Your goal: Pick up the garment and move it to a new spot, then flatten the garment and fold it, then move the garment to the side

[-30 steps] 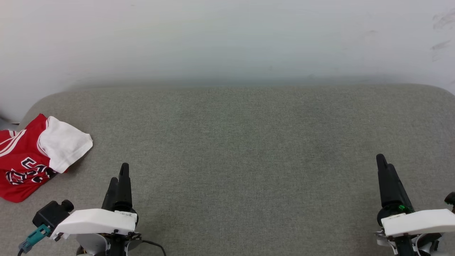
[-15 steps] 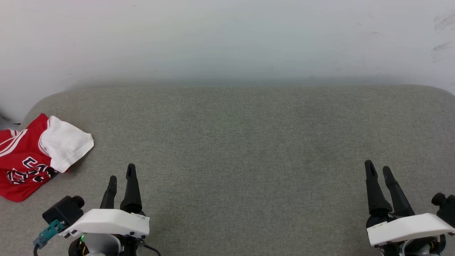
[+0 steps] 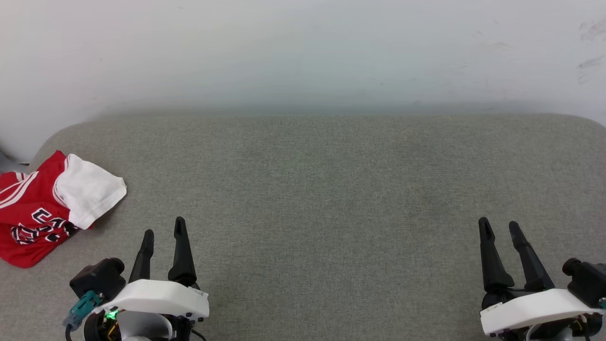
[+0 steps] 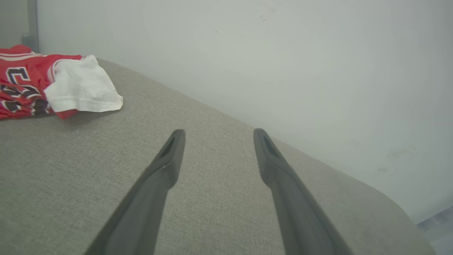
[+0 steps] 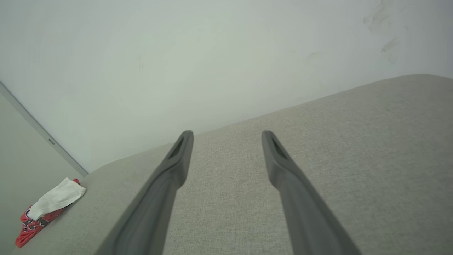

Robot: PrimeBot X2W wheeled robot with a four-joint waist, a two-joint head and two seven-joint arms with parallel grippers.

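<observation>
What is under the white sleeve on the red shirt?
The white sleeve lies folded over the red garment, on the grey cushion. Red cloth and part of the black lettering peek out beside it. Whatever the sleeve covers is hidden.

1. The grey fabric tabletop (image 3: 307, 189) lies bare from my left tool (image 3: 164, 226) across to my right tool (image 3: 498, 222), so either could sweep forward or sideways over it.
2. The one thing in the way is the garment (image 3: 38, 208), bunched at the tabletop's left edge (its white sleeve lies nearest my left tool), with bare cloth between the two.
3. The wall (image 3: 303, 57) closes off the back, right behind the tabletop's far edge.
4. Both tools have their fingers spread with nothing between them, and they are well apart from each other.
</observation>
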